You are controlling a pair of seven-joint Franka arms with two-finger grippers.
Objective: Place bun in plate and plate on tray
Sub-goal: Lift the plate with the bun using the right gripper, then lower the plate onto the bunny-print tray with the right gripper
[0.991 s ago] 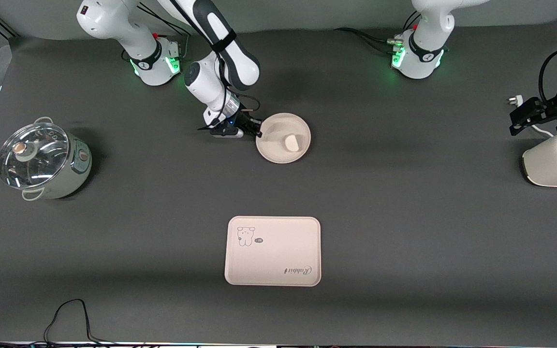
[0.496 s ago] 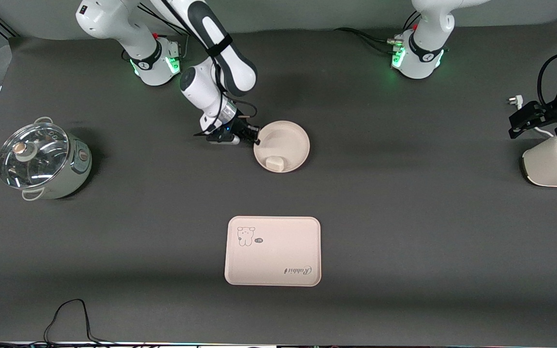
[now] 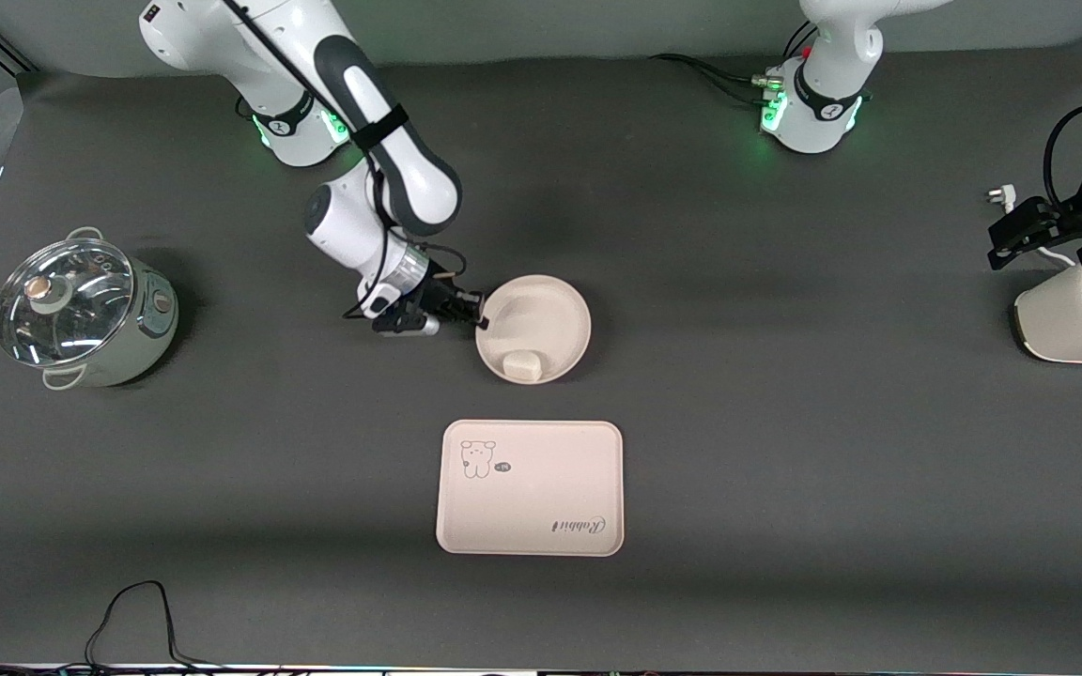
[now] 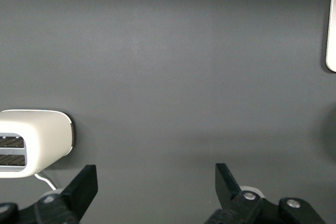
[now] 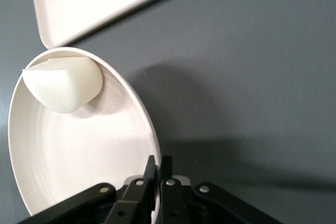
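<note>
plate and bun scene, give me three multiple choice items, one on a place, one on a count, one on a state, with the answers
1. Where is the bun?
A. on the tray
B. in the plate
C. on the bare table

2. How many cooking pots stand on the table?
A. one
B. two
C. three

3. What is the right gripper doing?
A. hanging open over the tray
B. pinching the bun
C. clamped on the plate's rim

Answers:
1. B, the bun lies inside the plate, against the rim nearest the front camera.
2. A, only the lidded pot shows.
3. C, the right wrist view shows the fingers shut on the rim, the tray bare. The left gripper waits open beside the toaster.
</note>
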